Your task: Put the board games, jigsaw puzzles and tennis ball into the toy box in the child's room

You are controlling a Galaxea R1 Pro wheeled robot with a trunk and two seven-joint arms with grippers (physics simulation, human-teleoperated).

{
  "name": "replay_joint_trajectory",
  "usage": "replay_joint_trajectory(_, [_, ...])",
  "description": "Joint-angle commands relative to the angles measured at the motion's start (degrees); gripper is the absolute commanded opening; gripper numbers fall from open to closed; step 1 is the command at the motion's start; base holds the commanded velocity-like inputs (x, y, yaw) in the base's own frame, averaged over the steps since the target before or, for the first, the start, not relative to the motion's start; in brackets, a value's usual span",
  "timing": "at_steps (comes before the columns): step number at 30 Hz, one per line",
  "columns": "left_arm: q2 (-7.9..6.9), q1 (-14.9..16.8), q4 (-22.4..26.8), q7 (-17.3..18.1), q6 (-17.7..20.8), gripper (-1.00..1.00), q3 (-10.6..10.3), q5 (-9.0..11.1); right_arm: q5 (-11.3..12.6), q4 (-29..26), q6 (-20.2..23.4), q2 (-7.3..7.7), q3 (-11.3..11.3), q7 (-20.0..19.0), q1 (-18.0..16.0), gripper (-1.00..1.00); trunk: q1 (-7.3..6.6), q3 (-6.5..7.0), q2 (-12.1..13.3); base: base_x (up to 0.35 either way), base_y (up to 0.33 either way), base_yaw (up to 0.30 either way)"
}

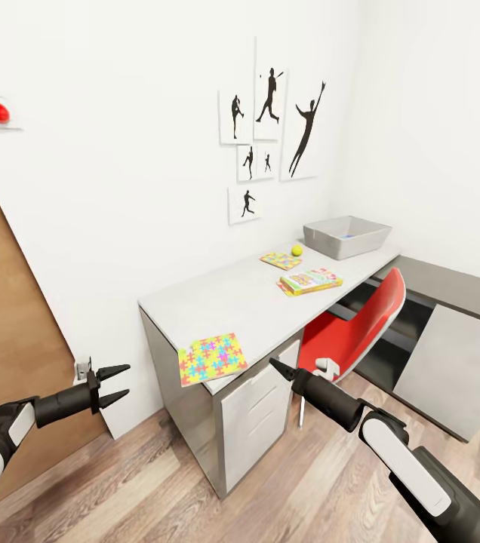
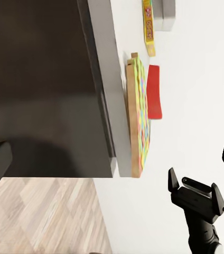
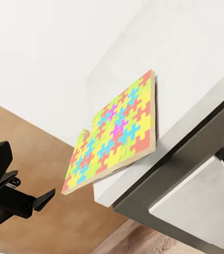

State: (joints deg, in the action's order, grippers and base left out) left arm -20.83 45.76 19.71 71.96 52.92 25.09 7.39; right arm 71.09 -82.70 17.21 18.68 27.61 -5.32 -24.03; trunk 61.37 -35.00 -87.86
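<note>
Desk inventory: two jigsaws, one game box, one ball, one bin.

Left gripper (image 1: 112,384), 8 o'clock, prongs spread, empty. Larger multicoloured jigsaw mat (image 1: 212,357) overhangs the long light grey table (image 1: 225,298) at its near corner. Right gripper (image 1: 277,366), empty. Smaller jigsaw mat (image 1: 281,260), yellow-edged flat game box (image 1: 312,280), yellow-green tennis ball (image 1: 297,250), then grey sloped toy box (image 1: 347,236) at 2 o'clock, contents indistinct.

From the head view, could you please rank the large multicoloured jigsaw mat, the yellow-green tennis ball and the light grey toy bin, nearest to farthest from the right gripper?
1. Large multicoloured jigsaw mat: overhanging the table's near corner, just beside the right gripper.
2. Yellow-green tennis ball: mid-table, towards the far end.
3. Light grey toy bin: at the table's far end, by the wall.
</note>
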Motion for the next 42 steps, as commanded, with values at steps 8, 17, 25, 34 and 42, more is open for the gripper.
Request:
replay_joint_trajectory(8, [0.14, 0.04, -0.02, 0.06, 0.43, 1.00, 0.10, -0.01, 0.36, -0.01, 0.10, 0.04, 0.06, -0.04, -0.05, 1.00, 0.00, -0.05, -0.03, 0.000, -0.118, 0.000])
replay_joint_trajectory(17, [0.26, 0.04, -0.02, -0.04, 0.35, 1.00, 0.05, -0.01, 0.36, -0.01, 0.10, 0.04, 0.06, -0.04, -0.05, 1.00, 0.00, -0.05, -0.03, 0.011, -0.162, 0.000])
replay_joint_trajectory(25, [0.27, 0.04, -0.09, -0.01, 0.35, 1.00, 0.05, -0.01, 0.36, -0.01, 0.10, 0.04, 0.07, -0.04, -0.05, 1.00, 0.00, -0.05, -0.03, 0.046, -0.152, 0.000])
replay_joint_trajectory(34, [0.27, 0.04, -0.11, -0.05, 0.34, 1.00, 0.06, -0.01, 0.32, -0.01, 0.10, 0.04, 0.07, -0.04, -0.05, 1.00, 0.00, -0.05, -0.03, 0.003, -0.096, 0.000])
replay_joint_trajectory(42, [0.27, 0.04, -0.17, 0.02, 0.34, 1.00, 0.06, -0.01, 0.31, -0.01, 0.10, -0.17, 0.04, -0.04, -0.05, 1.00, 0.00, -0.05, -0.03, 0.000, -0.099, 0.000])
